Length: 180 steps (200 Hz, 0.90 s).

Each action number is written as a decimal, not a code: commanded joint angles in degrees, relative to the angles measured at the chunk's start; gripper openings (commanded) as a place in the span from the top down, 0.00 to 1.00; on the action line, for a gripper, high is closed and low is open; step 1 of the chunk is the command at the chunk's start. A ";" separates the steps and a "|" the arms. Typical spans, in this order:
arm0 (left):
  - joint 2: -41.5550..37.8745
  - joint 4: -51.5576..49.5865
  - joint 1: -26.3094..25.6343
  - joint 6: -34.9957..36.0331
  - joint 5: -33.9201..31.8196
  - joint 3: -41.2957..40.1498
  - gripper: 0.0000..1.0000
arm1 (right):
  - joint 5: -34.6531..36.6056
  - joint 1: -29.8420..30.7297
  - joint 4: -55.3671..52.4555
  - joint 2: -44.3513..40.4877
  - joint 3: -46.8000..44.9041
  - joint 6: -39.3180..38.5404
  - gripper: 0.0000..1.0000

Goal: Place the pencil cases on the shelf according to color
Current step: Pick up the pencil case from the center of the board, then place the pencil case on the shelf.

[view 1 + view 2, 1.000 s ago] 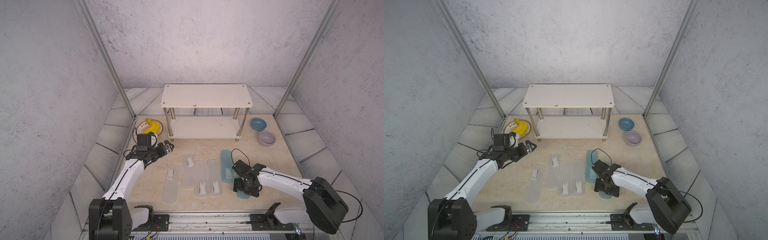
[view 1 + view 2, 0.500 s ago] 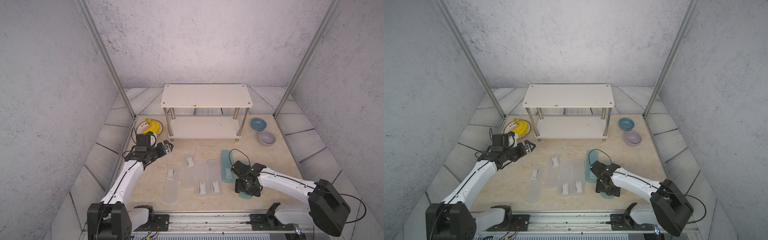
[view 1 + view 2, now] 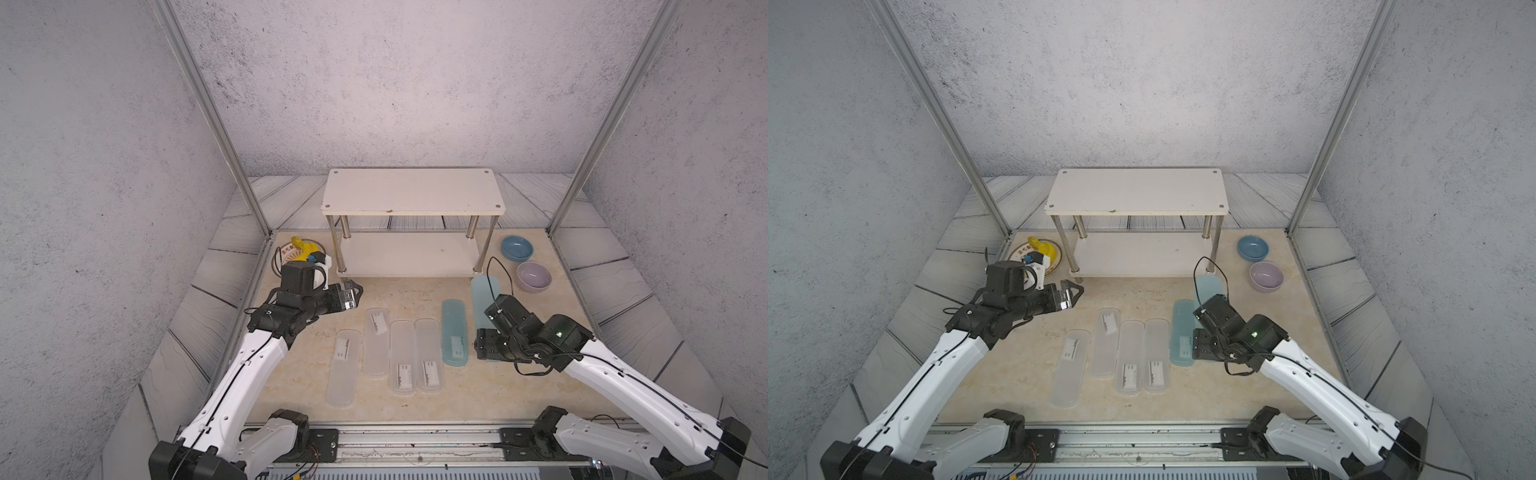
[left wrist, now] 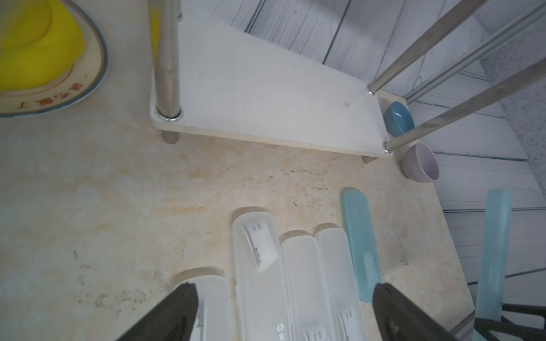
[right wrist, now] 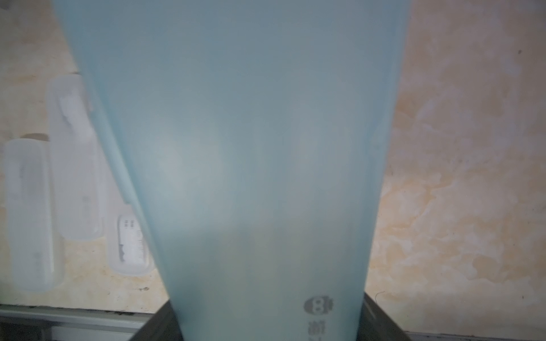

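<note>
right end effector (image 5: 270, 323) clamps teal case (image 5: 236, 133) edges, near shelf (image 3: 411, 195)

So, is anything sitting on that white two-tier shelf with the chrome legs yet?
No: in a top view, both white boards of the chrome-legged two-tier shelf are bare.

Top views: high, facing shelf (image 3: 411, 195), sharing whole scene; wrist views close, downward.

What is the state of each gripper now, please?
Left gripper: open, holding nothing.
Right gripper: closed on a teal pencil case.
</note>
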 commanded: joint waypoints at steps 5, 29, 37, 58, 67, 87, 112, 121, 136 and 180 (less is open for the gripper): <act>-2.34 1.97 -2.38 1.80 -1.05 1.86 0.01 | 1.08 0.22 -2.12 0.26 6.94 -7.35 0.33; -3.12 3.59 -3.34 1.66 -0.99 2.00 0.01 | 3.22 0.22 -2.77 1.83 13.96 -11.00 0.33; -2.99 3.73 -3.48 1.51 -0.93 2.19 0.01 | 3.96 0.13 -3.09 2.67 16.62 -12.37 0.33; -2.14 4.01 -3.61 0.93 -0.79 3.70 0.01 | 7.55 0.07 -3.92 5.90 23.61 -15.89 0.29; -1.45 4.25 -3.67 0.80 -0.92 4.72 0.01 | 9.22 -0.08 -3.64 7.37 25.96 -17.47 0.28; 1.45 3.57 -3.70 0.78 -1.91 8.15 0.01 | 10.06 -1.89 -1.89 10.79 30.42 -20.52 0.27; 5.48 2.81 -3.70 1.13 -1.56 13.34 0.01 | 6.72 -7.78 0.30 15.74 37.80 -23.20 0.27; 6.82 2.78 -3.70 1.47 -1.45 15.03 0.01 | 5.75 -9.90 1.35 17.67 40.51 -24.51 0.27; 9.12 2.68 -3.70 2.05 -1.78 17.84 0.01 | 4.22 -13.06 2.78 21.39 45.24 -27.01 0.27; 13.17 4.02 -3.61 5.39 -5.45 21.32 0.01 | 0.98 -19.65 11.17 29.57 54.44 -30.99 0.27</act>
